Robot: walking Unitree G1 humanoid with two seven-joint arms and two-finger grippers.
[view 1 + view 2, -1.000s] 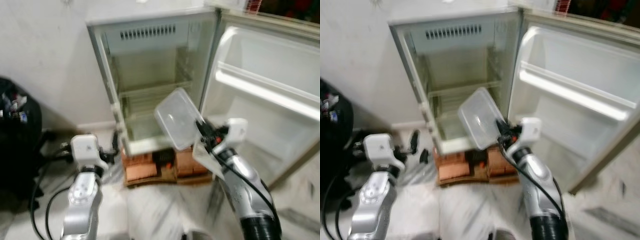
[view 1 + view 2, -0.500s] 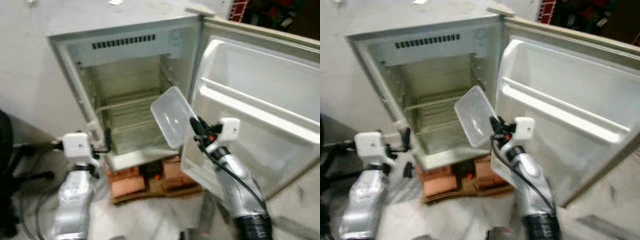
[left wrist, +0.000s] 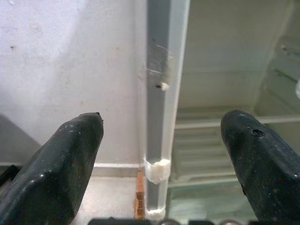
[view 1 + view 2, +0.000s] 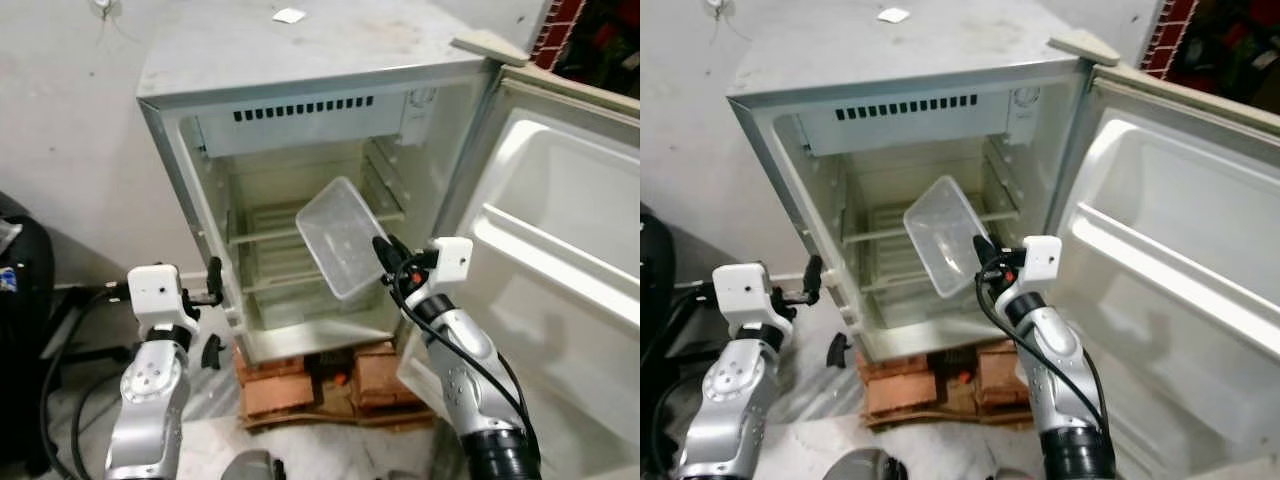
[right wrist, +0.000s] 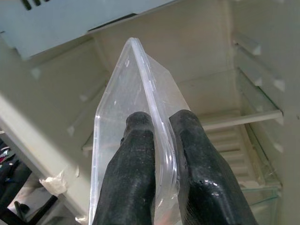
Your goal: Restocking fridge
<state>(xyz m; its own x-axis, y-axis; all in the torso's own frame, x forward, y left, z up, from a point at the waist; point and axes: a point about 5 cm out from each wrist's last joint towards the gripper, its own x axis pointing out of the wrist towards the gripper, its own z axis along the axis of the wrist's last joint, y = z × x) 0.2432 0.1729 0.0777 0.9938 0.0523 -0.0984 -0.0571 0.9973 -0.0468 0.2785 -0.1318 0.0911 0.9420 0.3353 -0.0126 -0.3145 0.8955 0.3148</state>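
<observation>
We stand before a small fridge (image 4: 300,150) set against a pale wall, raised on bricks (image 4: 310,380), its door (image 4: 560,290) swung wide to our right and its top bare save a scrap of paper. In the left eye view our right gripper (image 4: 383,255) is raised in front of the open compartment, and the clear plastic container (image 4: 340,235) rises up and leftward from it, tilted on edge, with the wire shelf (image 4: 290,230) just behind it. Our left gripper (image 4: 212,283) hangs low, off to the left of the cabinet's near edge, holding nothing. The right eye view tells the same: the container (image 4: 945,240) sits above and ahead of the right gripper (image 4: 985,258), not yet resting on any shelf. In the left wrist view the two fingers (image 3: 61,164) stand wide apart, and between them we see the fridge's side frame and pale wall beyond. In the right wrist view the fingers (image 5: 136,173) are pinched together on the rim of the container (image 5: 122,103), which stretches away from them toward the shelves inside. We judge the task barely begun: the door is open and one item is carried to the mouth of the fridge, but every shelf we can see is bare. What is left is to reach in, lay the container flat on a shelf and let go.
</observation>
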